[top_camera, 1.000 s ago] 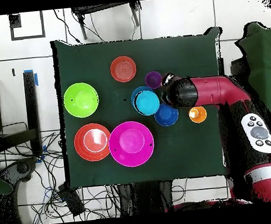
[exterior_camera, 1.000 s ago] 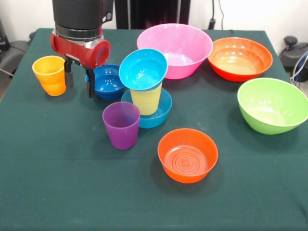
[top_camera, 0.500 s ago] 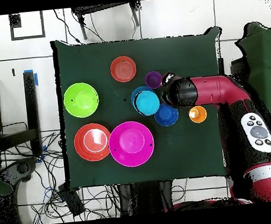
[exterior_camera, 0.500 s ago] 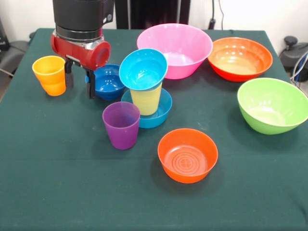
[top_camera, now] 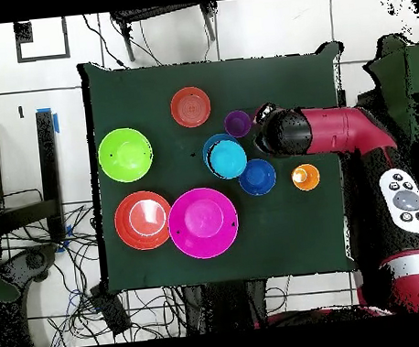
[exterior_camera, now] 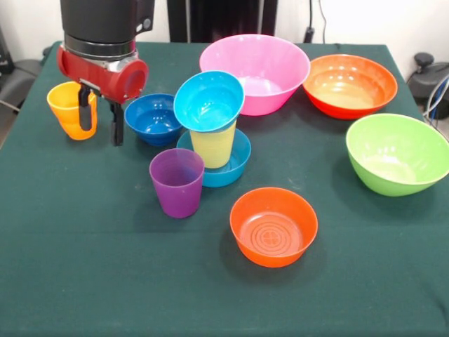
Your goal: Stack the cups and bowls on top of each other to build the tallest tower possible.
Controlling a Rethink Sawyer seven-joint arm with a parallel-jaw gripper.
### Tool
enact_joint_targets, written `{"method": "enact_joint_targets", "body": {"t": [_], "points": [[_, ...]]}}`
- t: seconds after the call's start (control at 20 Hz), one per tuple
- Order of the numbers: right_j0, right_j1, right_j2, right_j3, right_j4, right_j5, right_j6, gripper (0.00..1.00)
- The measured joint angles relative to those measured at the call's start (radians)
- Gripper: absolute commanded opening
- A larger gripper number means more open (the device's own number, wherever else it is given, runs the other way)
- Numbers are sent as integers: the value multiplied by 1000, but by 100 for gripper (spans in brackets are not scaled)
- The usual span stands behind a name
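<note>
A: gripper [exterior_camera: 101, 123] status?

B: fingers [exterior_camera: 116, 126] spread apart, nothing between them. Tips hang over bare green table [exterior_camera: 84, 246].

A: what's near it?

B: front cam: orange cup [exterior_camera: 70, 109] just behind the one finger, that finger overlaps it in the pic; contact can't tell. Dark blue bowl [exterior_camera: 153, 118] just beside the other finger, apart, upright.

A: tower?

B: tower [exterior_camera: 210, 130] past the dk blue bowl from the fingers. Mid-blue bowl [exterior_camera: 235, 165] as base, yellow cup [exterior_camera: 213, 145] upright in it, cyan bowl [exterior_camera: 208, 100] on top, tilted, mouth toward cam.

A: rest?

B: purple cup [exterior_camera: 177, 181] touching or just beside the base bowl, cam side of it, well apart from fingers. Small orange-red bowl [exterior_camera: 273, 225] further off. Pink bowl [exterior_camera: 254, 70], lg orange-red bowl [exterior_camera: 349, 84], lime bowl [exterior_camera: 397, 152] all far side of tower from fingers. All mouth up.

A: overhead?

B: arm [top_camera: 333, 134] over table edge; gripper itself hidden under it.
</note>
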Motion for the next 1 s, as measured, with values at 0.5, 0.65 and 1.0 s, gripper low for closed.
{"method": "enact_joint_targets", "body": {"t": [0.5,0.65,1.0], "points": [[18,3,2,-79,2,48,0,100],[25,3,2,-88,1,48,0,100],[43,3,2,-90,1,48,0,100]]}}
